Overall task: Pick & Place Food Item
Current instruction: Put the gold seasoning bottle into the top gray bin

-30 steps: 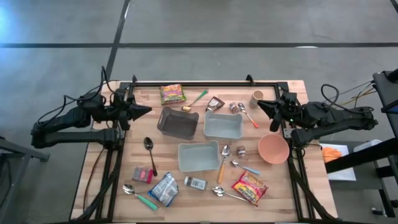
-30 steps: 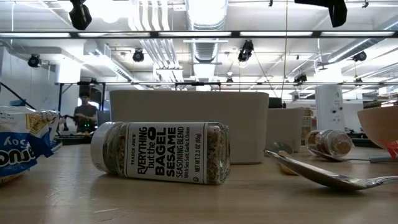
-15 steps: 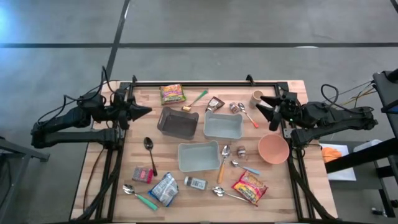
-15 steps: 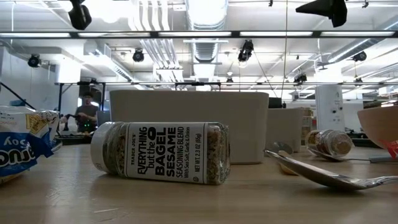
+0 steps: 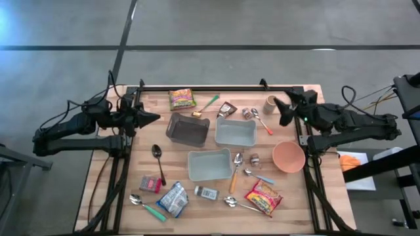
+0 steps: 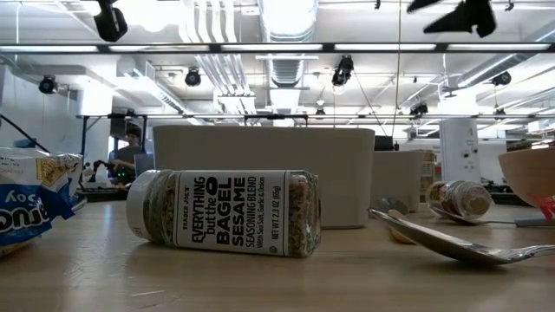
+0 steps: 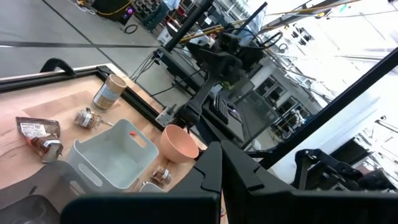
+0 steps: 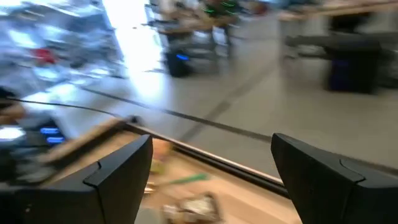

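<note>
Right gripper (image 5: 281, 110) spread wide, empty, above tabletop's far right corner beside labelled canister (image 5: 270, 103). Left gripper (image 5: 155, 118) shut, empty, at left edge. Red snack packet (image 5: 264, 198) flat near front right corner, untouched.

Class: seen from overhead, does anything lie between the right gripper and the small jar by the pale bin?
Yes: an orange-handled spoon lies on the table between the jar and the open right gripper, raised above. The left gripper waits at the left edge.
</note>
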Motion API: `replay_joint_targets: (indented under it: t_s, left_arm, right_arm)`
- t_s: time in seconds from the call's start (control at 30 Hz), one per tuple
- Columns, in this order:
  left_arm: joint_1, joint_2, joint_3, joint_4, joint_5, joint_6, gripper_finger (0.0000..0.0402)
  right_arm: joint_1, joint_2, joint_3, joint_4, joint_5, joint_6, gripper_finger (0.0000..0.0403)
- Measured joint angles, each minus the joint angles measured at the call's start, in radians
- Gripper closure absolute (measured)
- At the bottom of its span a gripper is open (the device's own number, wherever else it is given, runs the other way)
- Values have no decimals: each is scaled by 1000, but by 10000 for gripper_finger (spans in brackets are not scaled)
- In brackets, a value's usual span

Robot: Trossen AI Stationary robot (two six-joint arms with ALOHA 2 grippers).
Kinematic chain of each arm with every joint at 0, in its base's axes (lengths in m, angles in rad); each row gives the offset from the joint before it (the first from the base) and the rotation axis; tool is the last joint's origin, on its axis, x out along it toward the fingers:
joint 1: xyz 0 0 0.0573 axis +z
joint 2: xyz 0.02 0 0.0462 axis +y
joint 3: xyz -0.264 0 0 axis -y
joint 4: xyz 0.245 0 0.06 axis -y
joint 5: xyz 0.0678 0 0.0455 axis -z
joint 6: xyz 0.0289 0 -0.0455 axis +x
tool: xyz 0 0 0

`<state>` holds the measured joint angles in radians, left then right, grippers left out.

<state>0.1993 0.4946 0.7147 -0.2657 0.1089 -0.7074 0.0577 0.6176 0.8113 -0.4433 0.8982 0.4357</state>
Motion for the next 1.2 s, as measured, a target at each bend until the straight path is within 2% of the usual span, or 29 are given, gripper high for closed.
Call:
replay_joint_targets:
  t_s: [0.1,0.2,0.47,0.63,0.73,0.9,1.2]
  left_arm:
    - [0,0,0,0,0,0,401]
    - [0,0,0,1,0,0,401]
    - [0,0,0,-4,0,-4,401]
    - [0,0,0,-53,1,0,401]
    - [0,0,0,-69,-1,-6,401]
    - [0,0,0,-84,-2,-32,401]
    - [0,0,0,-94,-4,-87,401]
  right_arm:
    - [-100,55,79,-165,-23,97,76]
    - [-231,130,167,-302,-107,195,76]
    - [-647,387,379,-536,-544,249,76]
    - [-827,531,473,-591,-730,157,77]
    - [-878,613,528,-628,-799,110,77]
    - [-893,749,590,-746,-811,41,77]
    - [-897,885,554,-757,-809,-36,77]
